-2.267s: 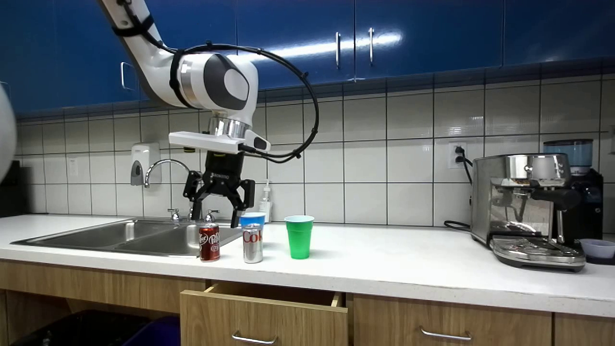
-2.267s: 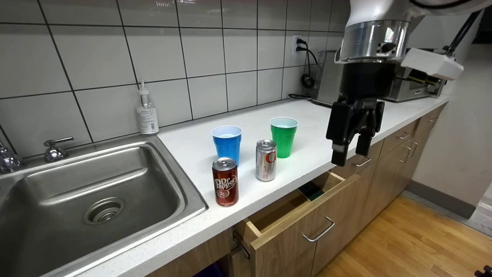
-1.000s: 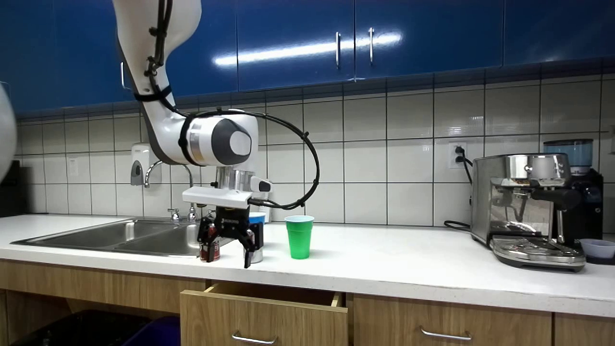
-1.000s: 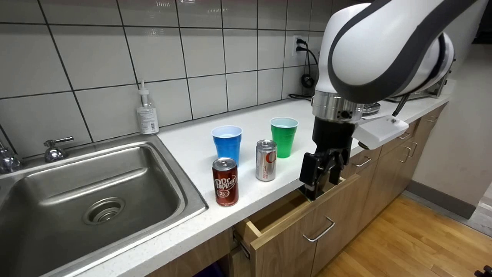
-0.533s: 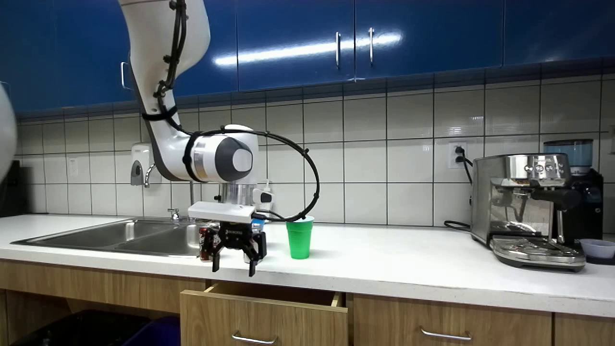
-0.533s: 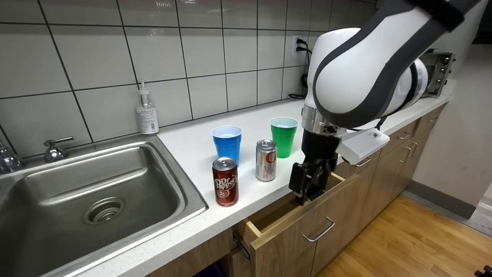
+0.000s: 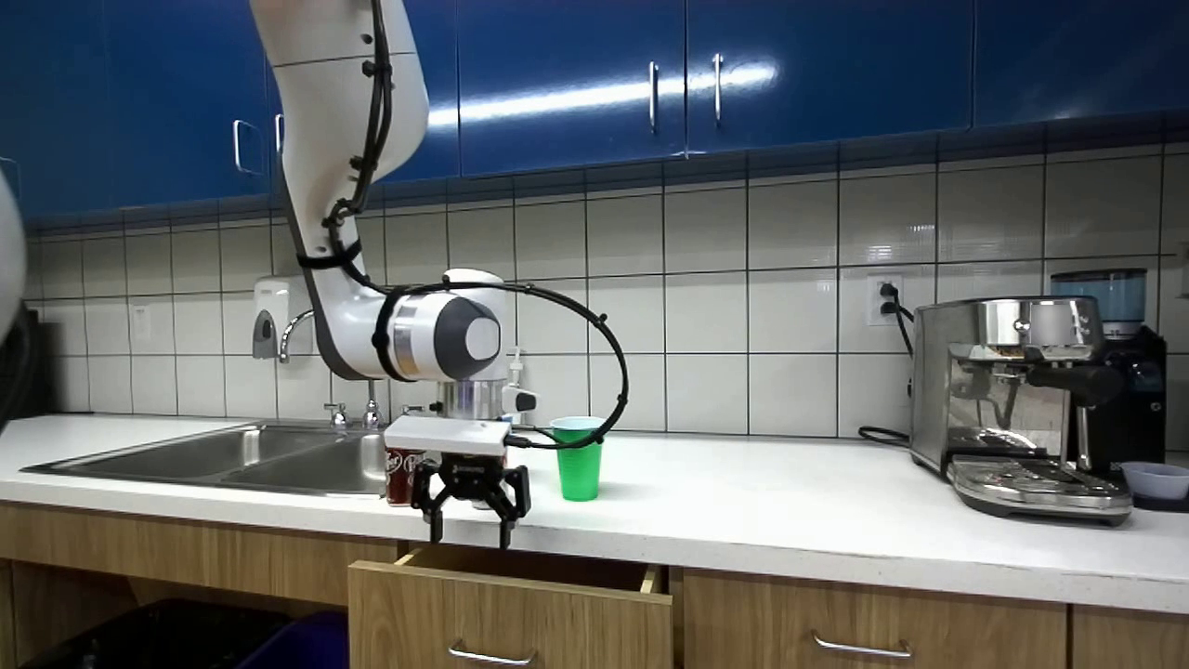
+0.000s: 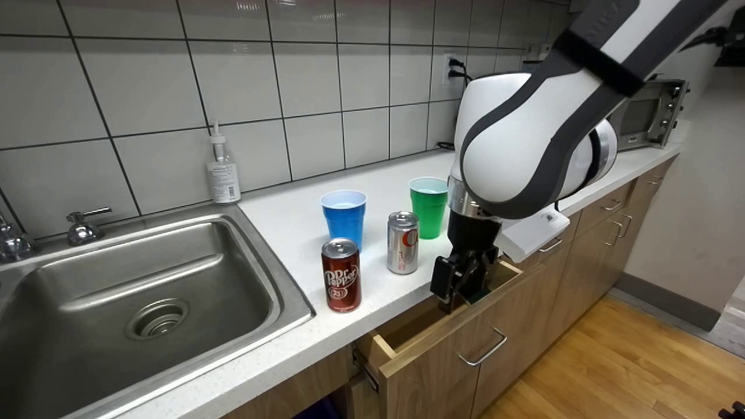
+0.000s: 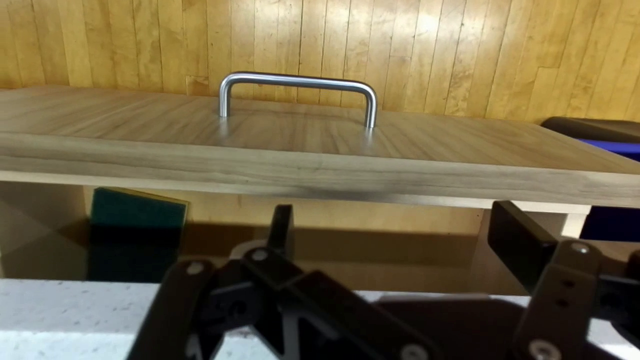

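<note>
My gripper (image 7: 471, 537) is open with nothing between its fingers. In an exterior view, its fingertips (image 8: 461, 299) are just over the open wooden drawer (image 8: 430, 369), near the counter's front edge. In the wrist view, the open fingers (image 9: 400, 232) point at the inside of the drawer (image 9: 320, 172), with its metal handle (image 9: 300, 81) beyond. A dark green block-like object (image 9: 137, 215) lies in the drawer at the left. A red Dr Pepper can (image 8: 341, 282), a silver Coke can (image 8: 403, 247), a blue cup (image 8: 343, 218) and a green cup (image 8: 429, 212) stand upright on the counter.
A metal sink (image 8: 157, 262) with a faucet lies beside the cans. A soap bottle (image 8: 223, 171) stands at the tiled wall. An espresso machine (image 7: 1012, 400) stands further along the counter (image 7: 743, 502). Bins (image 7: 302, 641) show under the counter. Blue cabinets (image 7: 827, 74) hang above.
My gripper has moved down and in toward the counter, to over the open drawer. It stays open. The cans, cups and drawer have not moved.
</note>
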Robot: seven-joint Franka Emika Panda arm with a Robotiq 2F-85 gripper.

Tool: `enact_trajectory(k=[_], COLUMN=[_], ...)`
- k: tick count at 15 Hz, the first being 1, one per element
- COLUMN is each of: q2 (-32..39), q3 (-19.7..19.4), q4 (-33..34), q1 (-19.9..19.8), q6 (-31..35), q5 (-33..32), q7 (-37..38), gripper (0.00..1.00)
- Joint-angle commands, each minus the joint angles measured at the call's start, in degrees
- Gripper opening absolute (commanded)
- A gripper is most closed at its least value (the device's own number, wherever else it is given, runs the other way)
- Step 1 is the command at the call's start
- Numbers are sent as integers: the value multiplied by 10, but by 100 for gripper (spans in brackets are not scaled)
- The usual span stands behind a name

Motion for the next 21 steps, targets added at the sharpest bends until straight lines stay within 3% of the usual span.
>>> enact_trajectory(k=[1, 13, 21], q2=[28, 89, 113], q3=[2, -7, -16], q4=[26, 58, 81], q1=[-11, -4, 5], q6=[8, 53, 26], q5=[-34, -44, -49], q7=[9, 53, 84], gripper=[100, 100, 100])
